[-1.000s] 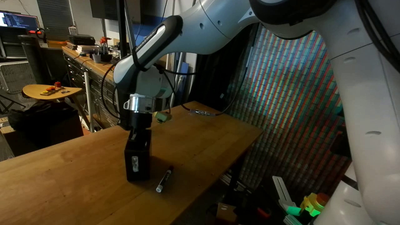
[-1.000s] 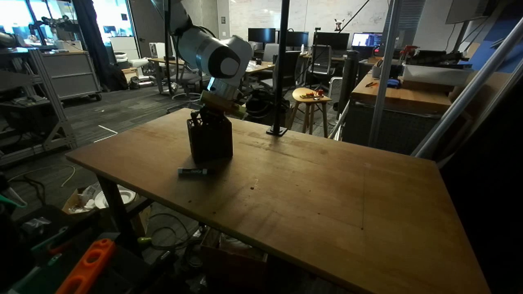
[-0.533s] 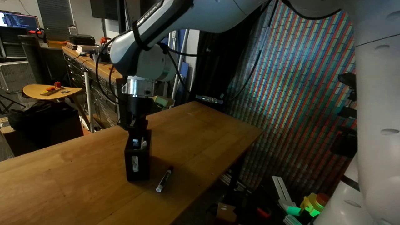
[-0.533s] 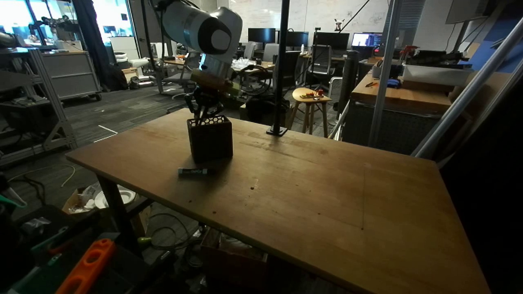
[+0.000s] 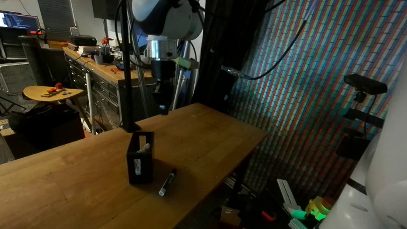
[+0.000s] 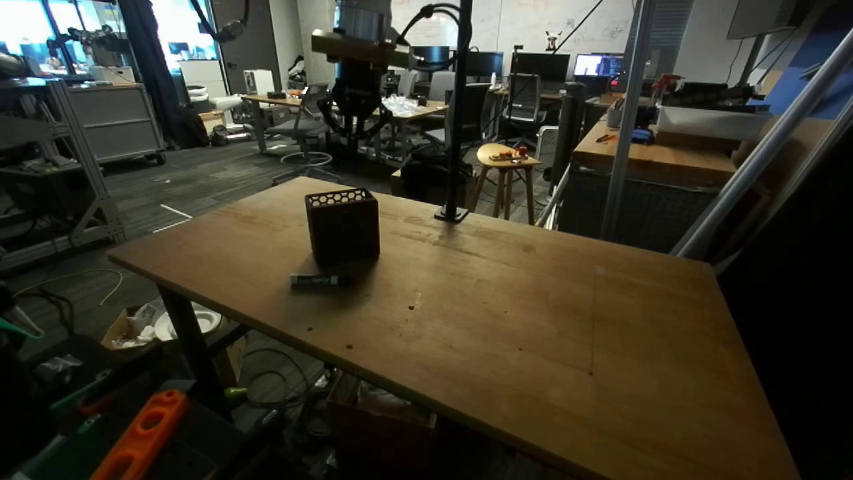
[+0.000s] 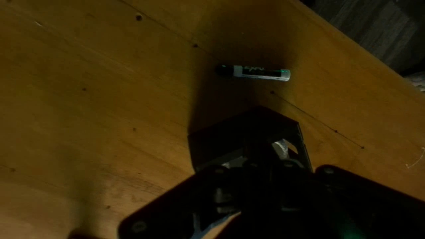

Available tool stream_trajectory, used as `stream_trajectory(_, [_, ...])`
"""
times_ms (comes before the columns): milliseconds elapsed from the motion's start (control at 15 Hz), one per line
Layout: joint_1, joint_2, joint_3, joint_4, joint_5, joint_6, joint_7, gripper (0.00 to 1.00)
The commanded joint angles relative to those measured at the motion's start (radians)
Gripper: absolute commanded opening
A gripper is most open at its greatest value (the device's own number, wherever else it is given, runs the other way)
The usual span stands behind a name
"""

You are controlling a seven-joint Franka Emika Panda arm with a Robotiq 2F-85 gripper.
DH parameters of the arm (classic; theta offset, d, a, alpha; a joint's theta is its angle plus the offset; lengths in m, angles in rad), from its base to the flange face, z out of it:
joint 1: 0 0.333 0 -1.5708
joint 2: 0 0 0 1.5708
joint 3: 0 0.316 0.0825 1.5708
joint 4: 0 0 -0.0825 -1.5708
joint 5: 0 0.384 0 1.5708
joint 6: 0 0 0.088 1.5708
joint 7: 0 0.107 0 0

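With tool (image 5: pixel 163 111) pointing straight down and fingers (image 5: pixel 162 107) together, gripping nothing visible. Hangs higher than black box (image 5: pixel 140 171), lined up in an exterior view with far edge of worktop (image 5: pixel 79 181).

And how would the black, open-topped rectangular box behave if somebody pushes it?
The box might tip, because it looks tall and narrow. It is perhaps light, having honeycomb holes, and probably stiff, since it looks straight-sided.
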Motion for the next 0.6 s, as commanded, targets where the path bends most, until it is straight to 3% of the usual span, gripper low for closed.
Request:
stream_trajectory(0, [0.009, -0.102, -0.052, -0.004, -0.053, -0.061, 0.137, 0.09])
stream_trajectory(533, [0.026, -0.168, -0.075, 0.034, -0.019, -0.164, 0.545, 0.09])
